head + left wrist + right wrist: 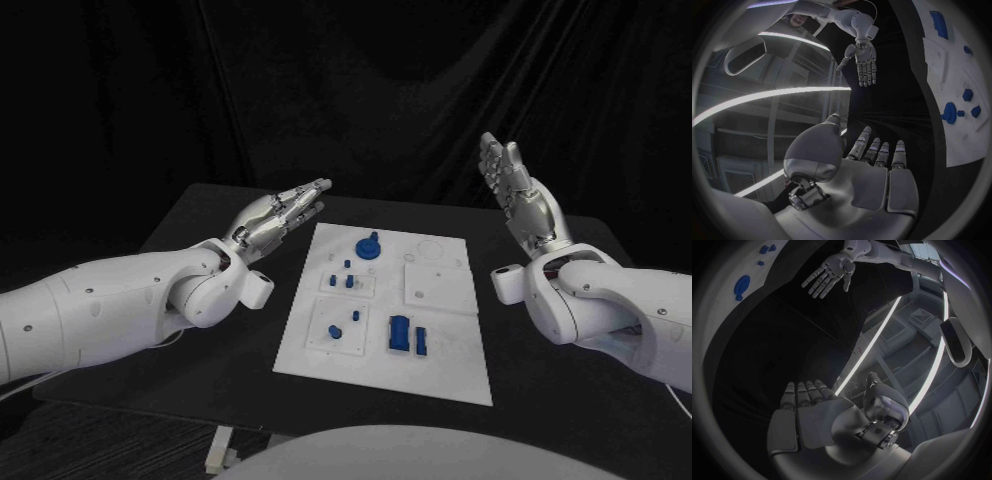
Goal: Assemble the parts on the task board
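Note:
The white task board [447,340] lies in the middle of the black table. Several blue parts sit on it: a round knobbed piece [369,245] at the far end, small pegs [346,275] in the middle, and two upright blocks [400,333] near the front. My left hand [280,217] hovers left of the board, fingers stretched out flat and holding nothing. My right hand [519,195] is raised to the right of the board, fingers straight and close together, empty. The left wrist view shows the board [957,65] with blue parts [949,112] and the right hand [864,62].
The black table [188,225] extends round the board on all sides, with its near edge [144,405] in front of me. A dark curtain hangs behind the table.

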Motion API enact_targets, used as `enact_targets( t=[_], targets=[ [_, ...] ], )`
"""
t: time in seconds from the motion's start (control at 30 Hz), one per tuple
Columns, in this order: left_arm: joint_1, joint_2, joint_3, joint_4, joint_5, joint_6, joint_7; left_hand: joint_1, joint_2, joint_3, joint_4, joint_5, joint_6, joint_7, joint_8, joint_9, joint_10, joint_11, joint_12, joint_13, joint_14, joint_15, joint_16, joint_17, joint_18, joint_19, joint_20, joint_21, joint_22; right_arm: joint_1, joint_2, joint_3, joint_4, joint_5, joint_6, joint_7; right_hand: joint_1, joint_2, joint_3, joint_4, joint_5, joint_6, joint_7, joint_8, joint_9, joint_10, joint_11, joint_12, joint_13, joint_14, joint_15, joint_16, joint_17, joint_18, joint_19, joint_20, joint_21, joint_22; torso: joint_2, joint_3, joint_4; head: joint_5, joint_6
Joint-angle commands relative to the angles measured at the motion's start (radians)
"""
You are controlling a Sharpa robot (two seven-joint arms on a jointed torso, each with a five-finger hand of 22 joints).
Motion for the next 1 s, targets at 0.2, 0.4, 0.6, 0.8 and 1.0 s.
enact_targets(
  t=[0.2, 0.4, 0.6, 0.8, 1.0],
  targets=[
    [-0.027, 0.04, 0.062, 0.034, 0.09, -0.259, -0.051, -0.439, -0.06, 0.126, -0.106, -0.146, -0.175, -0.019, -0.031, -0.021, -0.01, -0.028, -0.084, -0.02, -0.002, -0.03, -0.029, -0.017, -0.055, -0.006, -0.062, -0.021, -0.028, -0.061, 0.088, 0.095, -0.052, 0.244, -0.049, -0.062, -0.101, -0.003, 0.007, -0.001, -0.01, -0.014, 0.0, -0.012, -0.006, -0.007, -0.004, -0.011, -0.003, -0.006, -0.001, -0.008, -0.011, -0.047, 0.003, -0.005, -0.025, -0.003, 0.015, 0.0147, -0.0363, -0.031, 0.114],
    [-0.052, 0.076, 0.123, 0.063, 0.157, -0.462, -0.096, -0.554, -0.137, 0.126, -0.124, -0.18, -0.218, -0.019, -0.031, -0.021, -0.01, -0.028, -0.101, -0.02, -0.002, -0.03, -0.029, -0.017, -0.056, -0.006, -0.144, -0.021, -0.028, -0.094, 0.138, 0.15, -0.081, 0.354, -0.069, -0.087, -0.101, -0.003, 0.007, -0.001, -0.01, -0.014, 0.0, -0.012, -0.006, -0.007, -0.004, -0.011, -0.003, -0.006, -0.001, -0.008, -0.011, -0.047, 0.003, -0.005, -0.025, -0.003, 0.025, 0.0243, -0.0606, -0.054, 0.198],
    [-0.07, 0.102, 0.167, 0.083, 0.205, -0.607, -0.128, -0.643, -0.137, 0.126, -0.143, -0.209, -0.248, -0.019, -0.031, -0.021, -0.01, -0.028, -0.117, -0.02, -0.002, -0.03, -0.029, -0.017, -0.056, -0.006, -0.144, -0.021, -0.028, -0.102, 0.151, 0.164, -0.088, 0.381, -0.074, -0.094, -0.101, -0.003, 0.007, -0.001, -0.01, -0.014, 0.0, -0.012, -0.006, -0.007, -0.004, -0.011, -0.003, -0.006, -0.001, -0.008, -0.011, -0.047, 0.003, -0.005, -0.025, -0.003, 0.03, 0.029, -0.0725, -0.065, 0.238],
    [-0.079, 0.114, 0.187, 0.093, 0.228, -0.674, -0.144, -0.707, -0.137, 0.126, -0.143, -0.228, -0.271, -0.019, -0.031, -0.021, -0.01, -0.028, -0.125, -0.02, -0.002, -0.03, -0.029, -0.017, -0.056, -0.006, -0.144, -0.021, -0.028, -0.102, 0.151, 0.164, -0.088, 0.381, -0.074, -0.094, -0.101, -0.003, 0.007, -0.001, -0.01, -0.014, 0.0, -0.012, -0.006, -0.007, -0.004, -0.011, -0.003, -0.006, -0.001, -0.008, -0.011, -0.047, 0.003, -0.005, -0.025, -0.003, 0.031, 0.0297, -0.0742, -0.067, 0.244],
    [-0.08, 0.115, 0.19, 0.094, 0.23, -0.681, -0.145, -0.765, -0.137, 0.126, -0.143, -0.245, -0.295, -0.019, -0.031, -0.021, -0.01, -0.028, -0.2, -0.02, -0.002, -0.03, -0.029, -0.017, -0.056, -0.006, -0.144, -0.021, -0.028, -0.102, 0.151, 0.164, -0.088, 0.381, -0.074, -0.094, -0.101, -0.003, 0.007, -0.001, -0.01, -0.014, 0.0, -0.012, -0.006, -0.007, -0.004, -0.011, -0.003, -0.006, -0.001, -0.008, -0.011, -0.047, 0.003, -0.005, -0.025, -0.003, 0.031, 0.0297, -0.0742, -0.067, 0.244]
  ],
)
